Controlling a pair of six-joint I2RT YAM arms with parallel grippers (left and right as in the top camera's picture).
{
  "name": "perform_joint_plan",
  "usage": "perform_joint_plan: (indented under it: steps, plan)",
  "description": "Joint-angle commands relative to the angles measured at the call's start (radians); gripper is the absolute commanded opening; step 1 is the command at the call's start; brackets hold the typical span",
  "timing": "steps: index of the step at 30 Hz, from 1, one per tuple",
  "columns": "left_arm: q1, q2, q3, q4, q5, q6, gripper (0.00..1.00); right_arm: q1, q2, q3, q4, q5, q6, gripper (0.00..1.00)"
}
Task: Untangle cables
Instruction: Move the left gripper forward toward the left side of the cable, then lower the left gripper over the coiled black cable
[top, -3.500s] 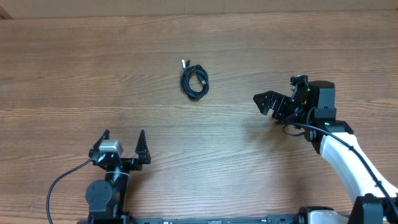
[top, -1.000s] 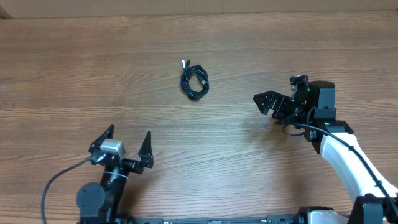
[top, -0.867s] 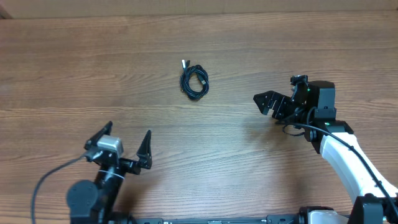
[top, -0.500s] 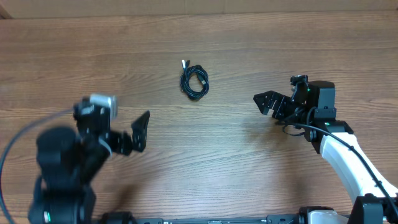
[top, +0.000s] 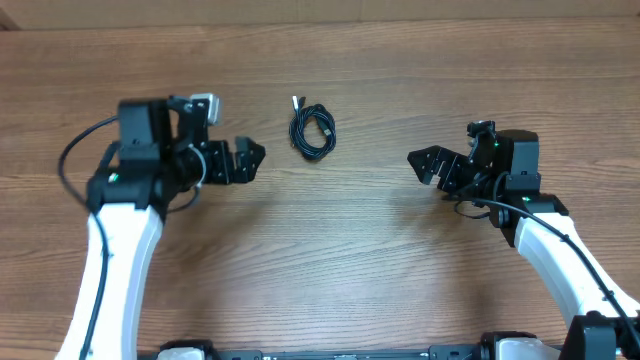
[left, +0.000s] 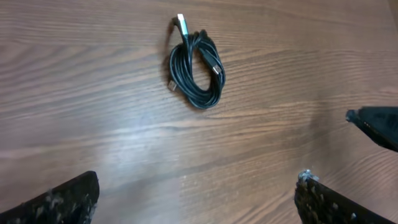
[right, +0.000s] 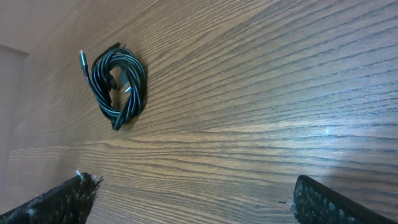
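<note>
Duly logged cables as one small black coil, lying toward 12 o'clock on worktop. Found left gripper wide open, empty, near coil's 8 o'clock; right gripper likewise, farther off at 4 o'clock. Judged best to pinch silver-tipped end, pinning coil opposite.

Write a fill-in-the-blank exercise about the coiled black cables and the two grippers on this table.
1. The small coil of thin black cables rests on a brown table made of ____.
2. The black left gripper and the black right gripper both have their jaws ____.
3. In the overhead view, the coil lies nearer the ____ gripper.
4. The number of grippers touching the coil is ____.
Missing words: wood; open; left; zero.
</note>
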Motion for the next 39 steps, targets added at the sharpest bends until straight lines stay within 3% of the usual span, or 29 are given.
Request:
perform_joint_plan:
  steps: [1, 6, 10, 17, 39]
  plan:
    - [-0.043, 0.078, 0.018, 0.073, 0.037, -0.021, 1.00, -0.003, 0.005, 0.023, 0.006, 0.003, 0.002, 1.00]
    - [-0.119, 0.168, 0.018, 0.228, -0.006, -0.013, 1.00, -0.003, 0.005, 0.023, 0.006, 0.003, 0.002, 1.00]
    - [-0.174, 0.242, 0.018, 0.249, -0.121, -0.014, 1.00, -0.003, 0.005, 0.023, 0.006, 0.003, 0.001, 1.00]
    - [-0.230, 0.360, 0.018, 0.290, -0.123, -0.017, 1.00, -0.003, 0.005, 0.023, 0.006, 0.003, 0.002, 1.00]
    - [-0.240, 0.380, 0.018, 0.320, -0.179, -0.002, 1.00, -0.003, 0.005, 0.023, 0.006, 0.003, 0.002, 1.00]
